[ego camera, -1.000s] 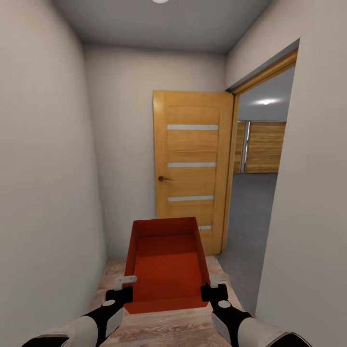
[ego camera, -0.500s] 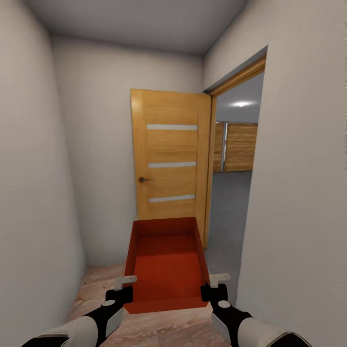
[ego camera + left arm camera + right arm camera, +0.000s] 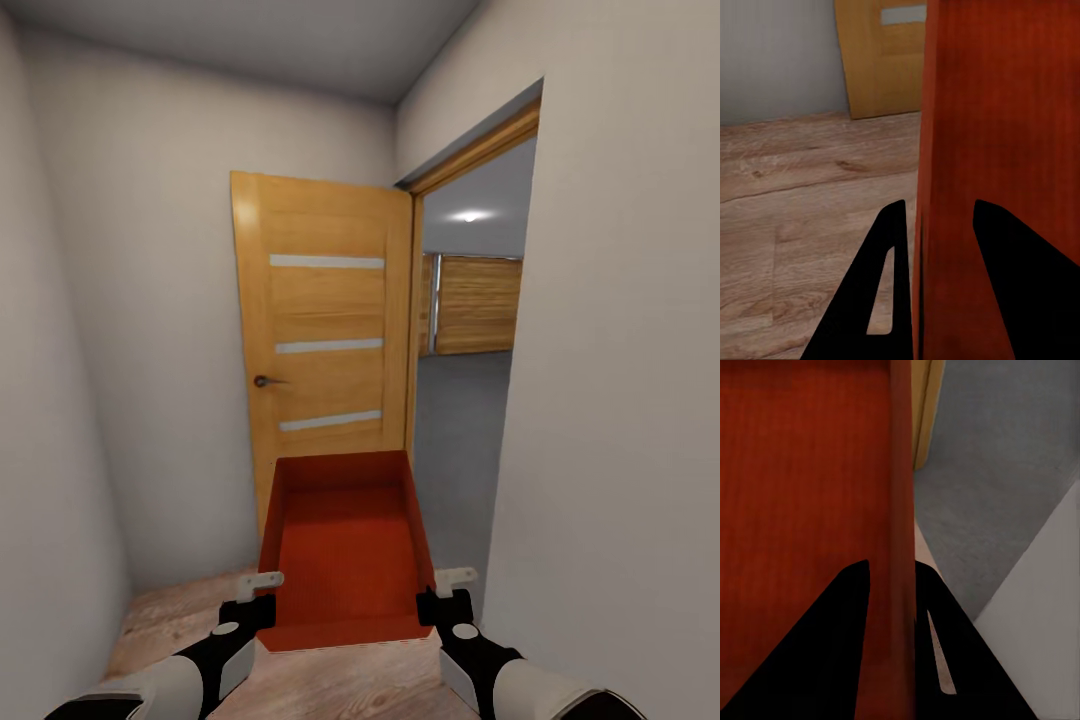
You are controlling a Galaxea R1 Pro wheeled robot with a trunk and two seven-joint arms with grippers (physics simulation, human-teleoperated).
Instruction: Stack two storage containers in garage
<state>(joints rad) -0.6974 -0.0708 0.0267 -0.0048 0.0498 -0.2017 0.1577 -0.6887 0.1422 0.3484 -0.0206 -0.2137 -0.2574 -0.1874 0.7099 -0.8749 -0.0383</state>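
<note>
Nearest, at six o'clock in the head view, the left claw (image 3: 262,596) and the right claw (image 3: 441,592) each clamp a side wall of one storage container (image 3: 345,555); the left wrist view shows the left claw (image 3: 937,225) with its fingers astride the wall, and the right wrist view shows the right claw (image 3: 891,581) likewise; the container is carried level and empty, clear of the wood plank floor (image 3: 180,610); the second container is not accounted for. Beyond it, at twelve o'clock, stands the open wooden door (image 3: 325,340); at one to two o'clock the doorway (image 3: 465,330) opens on a dark grey floor (image 3: 450,440). Over the last second door and doorway have slid towards nine o'clock while claws and container kept their place, so the camera has turned rightward; judged, the robot is lining up to pass into the garage; delivery is pending.
</note>
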